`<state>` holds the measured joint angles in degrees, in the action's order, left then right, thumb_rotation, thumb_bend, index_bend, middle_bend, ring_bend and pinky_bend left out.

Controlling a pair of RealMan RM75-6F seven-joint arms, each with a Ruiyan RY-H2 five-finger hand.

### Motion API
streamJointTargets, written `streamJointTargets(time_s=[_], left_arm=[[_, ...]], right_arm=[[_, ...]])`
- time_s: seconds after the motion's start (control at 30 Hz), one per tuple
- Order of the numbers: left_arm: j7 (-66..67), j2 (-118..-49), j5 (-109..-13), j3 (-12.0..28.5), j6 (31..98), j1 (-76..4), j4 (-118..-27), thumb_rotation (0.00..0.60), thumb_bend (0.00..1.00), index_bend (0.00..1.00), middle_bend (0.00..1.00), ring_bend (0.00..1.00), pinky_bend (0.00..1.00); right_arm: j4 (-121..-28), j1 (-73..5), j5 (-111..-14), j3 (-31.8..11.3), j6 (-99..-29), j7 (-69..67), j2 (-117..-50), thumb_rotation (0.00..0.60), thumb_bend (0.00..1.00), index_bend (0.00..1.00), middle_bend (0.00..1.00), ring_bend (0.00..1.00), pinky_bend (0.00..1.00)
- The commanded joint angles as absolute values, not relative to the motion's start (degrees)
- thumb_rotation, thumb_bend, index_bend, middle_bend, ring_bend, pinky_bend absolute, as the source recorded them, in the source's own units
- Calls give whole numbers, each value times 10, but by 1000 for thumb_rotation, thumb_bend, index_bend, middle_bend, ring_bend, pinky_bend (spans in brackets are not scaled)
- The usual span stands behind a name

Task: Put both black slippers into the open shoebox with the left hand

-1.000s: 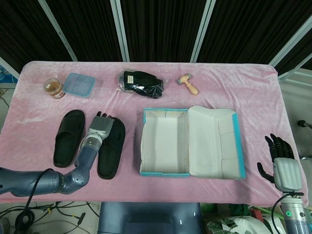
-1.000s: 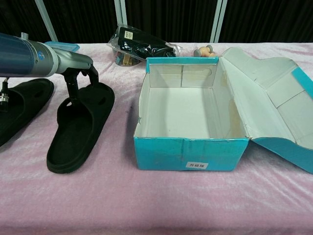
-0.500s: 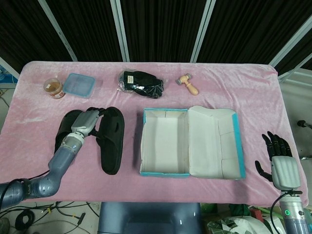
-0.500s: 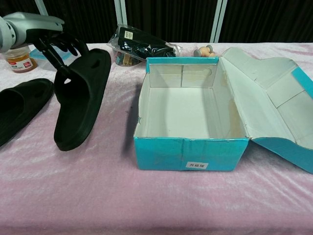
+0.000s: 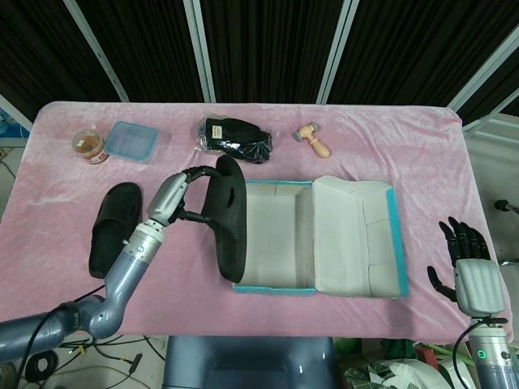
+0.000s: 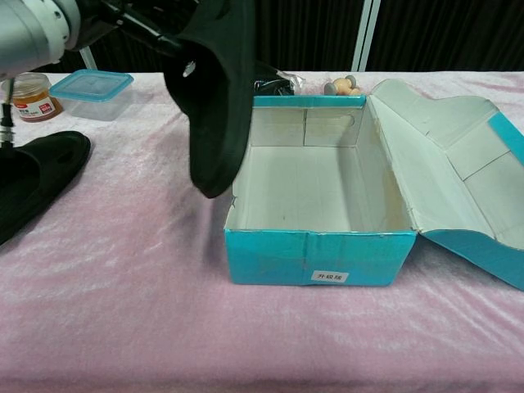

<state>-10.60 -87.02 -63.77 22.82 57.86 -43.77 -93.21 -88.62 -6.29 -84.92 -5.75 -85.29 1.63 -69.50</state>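
The left hand [image 5: 185, 193] grips one black slipper [image 5: 229, 217] by its strap end, holding it off the table, tilted on edge with its heel hanging down; just beyond the hand's far side, the slipper overlaps the near wall of the open shoebox [image 5: 276, 285], whose lid [image 5: 357, 235] lies folded out flat; behind the hand, the second slipper [image 5: 113, 228] lies on the pink table [image 5: 65, 170]; well apart at the opposite edge, the right hand [image 5: 470, 271] hangs empty, fingers spread.

pink table [image 5: 405, 138], shoebox [image 5: 318, 237], slipper [image 5: 113, 228]
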Motion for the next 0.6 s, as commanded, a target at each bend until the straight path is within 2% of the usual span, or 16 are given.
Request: streamJointTargets(time_s=[0.03,0.23,0.6], left_arm=[[-101,-944,-648,251,618,-474,-882,600,153,451,321,241,239],[-138,-1042,-668,254,627,-516,-790,600,154,449,324,241,245],[-206,-1136,-685,251,611,-553,-676,600,154,442,331,241,243]], right_arm=[[-886,-61,-848,-58,-855,14,-694,600,290,0,25,0,83],[-889,-57,-845,-57,-858,11,-688,600,291,0,24,0,83],[-900,-54,-843,-58,-860,17,-678,600,290,0,24,0,83]])
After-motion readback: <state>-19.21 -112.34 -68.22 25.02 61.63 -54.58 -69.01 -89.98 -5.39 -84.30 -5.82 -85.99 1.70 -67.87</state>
